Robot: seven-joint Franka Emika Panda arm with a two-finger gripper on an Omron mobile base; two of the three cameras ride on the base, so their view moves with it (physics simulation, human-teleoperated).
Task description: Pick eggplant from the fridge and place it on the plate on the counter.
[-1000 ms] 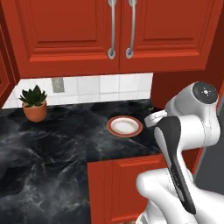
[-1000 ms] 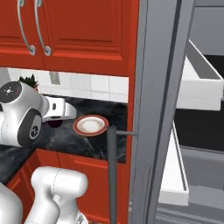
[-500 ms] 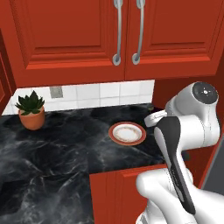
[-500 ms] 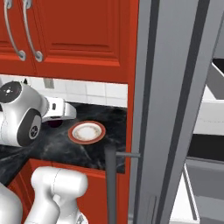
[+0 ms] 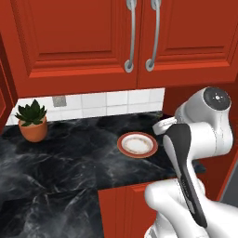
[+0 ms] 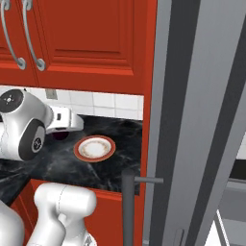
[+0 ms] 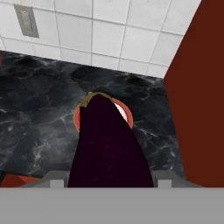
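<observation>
**Eggplant in hand, plate ahead: you are on the carry**

Start with the fridge [image 6: 202, 120]: its tall grey side and bar handle stand at the right of the right base view, just beside the red end panel that closes off the counter [image 5: 60, 172]. That is why your arm is turned away from it toward the glossy black top; as I judge it, the pick is done and only the placement is left.

The counter runs along the tiled wall under the red upper cupboards [image 5: 116, 42], and the potted plant [image 5: 31, 122] sits well apart at its far left, so it should not get in your way.

The plate [image 5: 137, 143] lies flat on the marble near the counter's right end, bare in the middle, within easy reach of your arm.

In the hand view the eggplant [image 7: 107, 144] rises from between the fingers of your gripper [image 7: 109, 183], long and dark with its green cap pointing forward, overlapping the plate behind it. The jaws look clenched on its lower end, though the tips themselves are hardly visible. Held lengthwise like this, it lines up with the plate, so you probably need only advance and lower before letting go. Mind the red side panel [image 7: 201, 100] close on the right.
</observation>
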